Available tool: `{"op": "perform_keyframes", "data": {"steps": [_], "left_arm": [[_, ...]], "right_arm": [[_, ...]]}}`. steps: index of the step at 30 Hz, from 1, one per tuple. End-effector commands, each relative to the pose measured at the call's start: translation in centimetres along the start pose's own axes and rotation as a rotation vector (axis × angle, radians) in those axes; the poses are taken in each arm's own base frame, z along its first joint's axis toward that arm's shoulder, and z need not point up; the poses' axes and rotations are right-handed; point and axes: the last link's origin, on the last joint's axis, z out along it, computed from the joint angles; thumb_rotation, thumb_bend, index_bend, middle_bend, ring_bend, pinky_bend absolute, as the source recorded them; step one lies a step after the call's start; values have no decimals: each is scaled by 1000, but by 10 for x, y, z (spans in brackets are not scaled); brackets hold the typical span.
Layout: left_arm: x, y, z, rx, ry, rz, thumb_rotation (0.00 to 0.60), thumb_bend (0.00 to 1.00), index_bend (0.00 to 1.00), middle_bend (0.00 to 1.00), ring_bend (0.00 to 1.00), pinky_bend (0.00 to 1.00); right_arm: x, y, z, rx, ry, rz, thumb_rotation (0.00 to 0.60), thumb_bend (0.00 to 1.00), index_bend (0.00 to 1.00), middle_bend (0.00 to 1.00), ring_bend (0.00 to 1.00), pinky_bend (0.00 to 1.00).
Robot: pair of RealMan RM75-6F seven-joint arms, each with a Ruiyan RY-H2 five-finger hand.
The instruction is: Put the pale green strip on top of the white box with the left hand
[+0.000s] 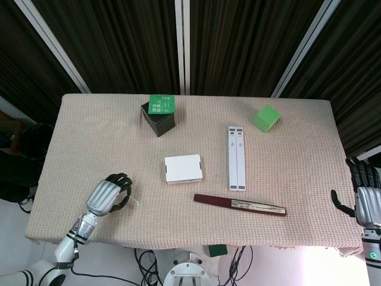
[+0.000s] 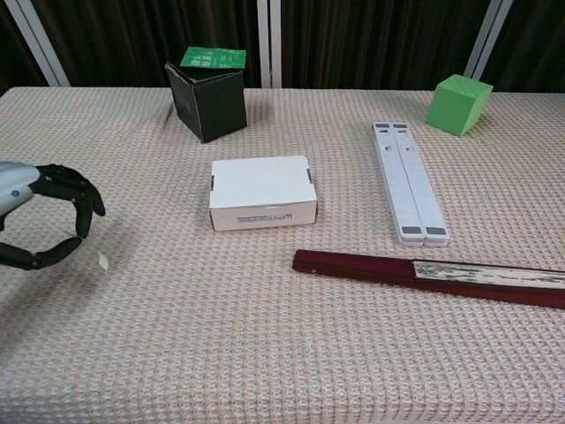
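The pale green strip [image 2: 102, 261] shows only as a small pale bit just right of my left hand's [image 2: 48, 225] thumb and curled fingers. It looks pinched at its far end, though the contact itself is hard to make out. In the head view the left hand [image 1: 109, 194] hovers over the table's near left part. The white box [image 2: 262, 193] lies flat at mid-table, well to the right of that hand, with its top bare. My right hand [image 1: 368, 196] hangs off the table's right edge with its fingers apart and nothing in it.
A dark open box with a green card [image 2: 208, 99] stands behind the white box. A white double bar [image 2: 408, 181], a dark red folded fan [image 2: 424, 276] and a green cube [image 2: 457, 103] occupy the right half of the woven tablecloth [image 2: 221, 353].
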Motion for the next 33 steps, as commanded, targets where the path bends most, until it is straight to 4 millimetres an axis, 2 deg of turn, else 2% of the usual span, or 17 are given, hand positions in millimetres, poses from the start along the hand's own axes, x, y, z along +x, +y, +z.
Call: {"op": "perform_keyframes", "data": {"steps": [1,5,11,19,26,33], "left_arm": [[16,6,8,-33,29,2,600,409,580,354,222,289],[32,19,33,-76,6,-90,600,415,595,364,222,311],[51,45,78,-144,-20,-103,600,417,602,364,222,317],[55,67,138,-135,-109,-58,600,416,604,372,223,344],[39,75,164,-111,-188,16,600,417,604,368,223,332],[35,84,175,-111,-206,25,600,418,602,354,222,325]], "right_arm": [[2,0,0,2,7,5,528,362,0,0,0,0],[4,-2,2,5,16,20,528,362,0,0,0,0],[10,-4,4,11,22,26,528,362,0,0,0,0],[15,-8,6,12,29,34,527,362,0,0,0,0],[15,-7,8,6,26,33,528,362,0,0,0,0],[13,-3,11,-13,16,36,528,362,0,0,0,0]]}}
